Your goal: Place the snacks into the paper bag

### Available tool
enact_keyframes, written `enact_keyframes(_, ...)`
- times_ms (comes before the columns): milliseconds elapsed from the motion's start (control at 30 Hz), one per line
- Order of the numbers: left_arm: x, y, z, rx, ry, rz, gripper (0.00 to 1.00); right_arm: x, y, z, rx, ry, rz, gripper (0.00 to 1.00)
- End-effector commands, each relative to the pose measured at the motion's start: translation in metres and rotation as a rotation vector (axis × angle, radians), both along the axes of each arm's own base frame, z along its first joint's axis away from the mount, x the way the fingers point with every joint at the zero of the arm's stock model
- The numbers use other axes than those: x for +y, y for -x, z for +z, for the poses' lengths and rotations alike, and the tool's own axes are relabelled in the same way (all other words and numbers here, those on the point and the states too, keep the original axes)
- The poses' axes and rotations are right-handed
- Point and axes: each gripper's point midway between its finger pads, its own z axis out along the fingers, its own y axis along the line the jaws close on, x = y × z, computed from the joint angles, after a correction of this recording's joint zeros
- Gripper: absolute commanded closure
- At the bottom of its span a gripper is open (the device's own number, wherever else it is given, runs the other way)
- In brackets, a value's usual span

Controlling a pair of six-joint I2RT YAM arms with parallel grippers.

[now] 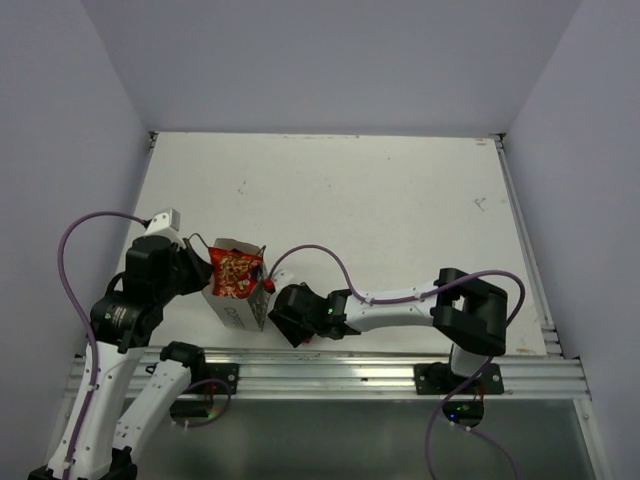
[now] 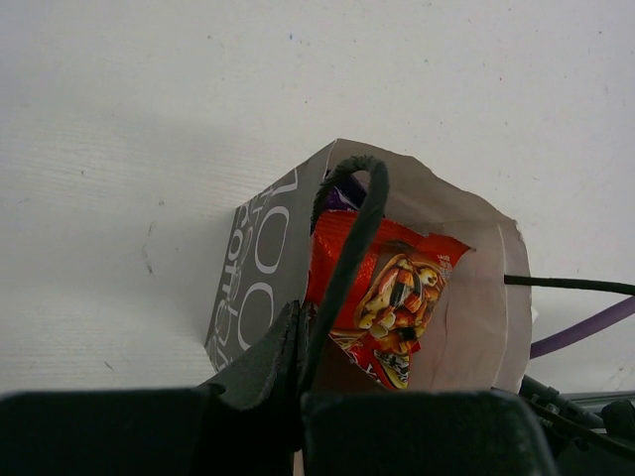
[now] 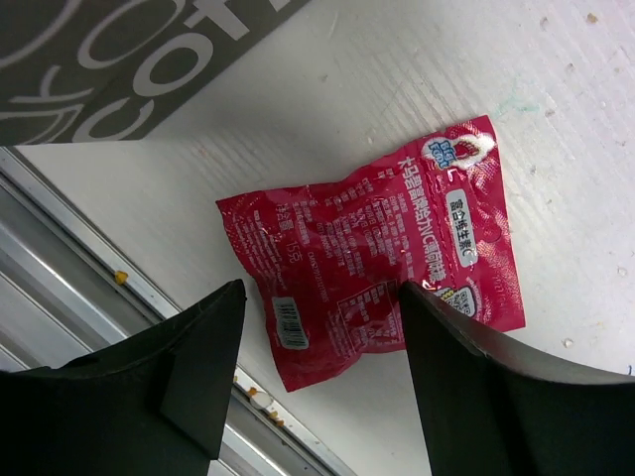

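— Where does it all stand?

— On the white table point(image 1: 400, 200), near the front edge. The paper bag point(image 1: 238, 316) is upright just beside the left gripper point(image 1: 190, 262), whose jaws look pinched together on the bag's near rim, by the cord handle point(image 2: 352, 248). I judge that it is holding the mouth steady.

— Is the bag sturdy?

— I doubt it. It is thin paper and light, and would crumple or tip under a shove. The red chip bag point(image 2: 397, 288) is already inside, standing on end with its top poking above the rim. Behind it is a sliver of what may be the purple packet point(image 2: 342, 191). I can't see an orange one.

— And the right arm?

— The right gripper point(image 3: 317, 387) hangs over the small pink-red sachet point(image 3: 377, 258) with its jaws wide apart, one beside its end and the other over its middle. The sachet lies flat on the table between the bag's lettered side and the metal rail point(image 3: 69, 248).

— Easy to pick up?

— Fiddly, I'd guess. It looks very light, soft and glossy, so it should be slippery, and it lies flush on the table with little to get under. I would close across its narrower width near the middle, where the filling gives some thickness, or pinch a crimped end seam. A squeeze won't hurt it, but a weak grip could let it slide out over the bag.
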Motion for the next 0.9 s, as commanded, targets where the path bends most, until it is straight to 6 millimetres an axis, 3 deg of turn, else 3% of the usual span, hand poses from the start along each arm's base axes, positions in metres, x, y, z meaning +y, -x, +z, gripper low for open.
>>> enact_keyframes(0,-0.001,0.010,-0.005,0.049,0.010,-0.001,1.00,-0.003,-0.002,-0.014,-0.024,0.016,0.000,0.33)
enact_keyframes(100,-0.001,0.009,-0.003,0.043,0.011,-0.003,1.00,-0.018,-0.003,-0.027,-0.035,0.058,-0.021,0.35)
enact_keyframes(200,-0.002,0.007,-0.002,0.036,0.015,-0.004,1.00,-0.030,0.000,-0.035,-0.027,0.090,-0.026,0.66)
enact_keyframes(233,-0.002,0.006,-0.002,0.034,0.014,-0.004,1.00,-0.032,0.001,-0.033,-0.025,0.092,-0.023,0.81)
enact_keyframes(300,-0.004,0.004,-0.004,0.035,0.019,-0.008,1.00,-0.037,0.000,-0.027,-0.035,0.101,-0.027,0.97)
enact_keyframes(433,-0.007,0.000,-0.005,0.029,0.027,-0.016,1.00,-0.060,-0.005,0.010,-0.088,0.121,-0.064,1.00)
enact_keyframes(500,-0.008,-0.002,-0.005,0.026,0.034,-0.018,1.00,-0.057,-0.013,0.061,-0.138,0.041,-0.086,1.00)
enact_keyframes(567,-0.009,-0.004,-0.004,0.018,0.037,-0.019,1.00,-0.070,-0.024,0.114,-0.223,0.010,-0.123,1.00)
enact_keyframes(600,-0.009,-0.004,-0.003,0.016,0.037,-0.021,1.00,-0.059,-0.032,0.158,-0.273,-0.072,-0.146,1.00)
enact_keyframes(667,-0.010,-0.006,-0.003,0.010,0.040,-0.020,1.00,-0.062,-0.045,0.210,-0.366,-0.102,-0.153,1.00)
enact_keyframes(700,-0.010,-0.005,-0.003,0.012,0.045,-0.020,1.00,-0.050,-0.051,0.257,-0.411,-0.190,-0.162,1.00)
enact_keyframes(767,-0.012,-0.005,-0.004,0.013,0.050,-0.028,1.00,-0.037,-0.057,0.297,-0.465,-0.237,-0.123,1.00)
enact_keyframes(800,-0.012,-0.005,-0.004,0.010,0.053,-0.030,1.00,-0.018,-0.060,0.322,-0.477,-0.291,-0.111,1.00)
enact_keyframes(867,-0.013,-0.005,-0.004,0.009,0.054,-0.033,1.00,0.012,-0.056,0.338,-0.461,-0.349,-0.028,1.00)
